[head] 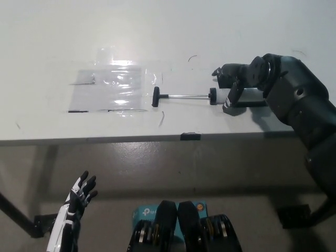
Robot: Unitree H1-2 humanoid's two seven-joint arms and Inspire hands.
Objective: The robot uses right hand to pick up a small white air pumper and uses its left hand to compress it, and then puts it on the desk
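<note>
Black right hand (234, 86) sits on the white worktop (157, 31), fingers open around the white barrel end of the small air pump (210, 96); they don't clamp it yet. Pump lies flat on the worktop, thin metal rod and black T-handle sticking out away from the hand, toward a clear plastic sheet (113, 89) just past the handle. White left hand (77, 195) is in front of the worktop edge, fingers spread, holding nothing.
</note>
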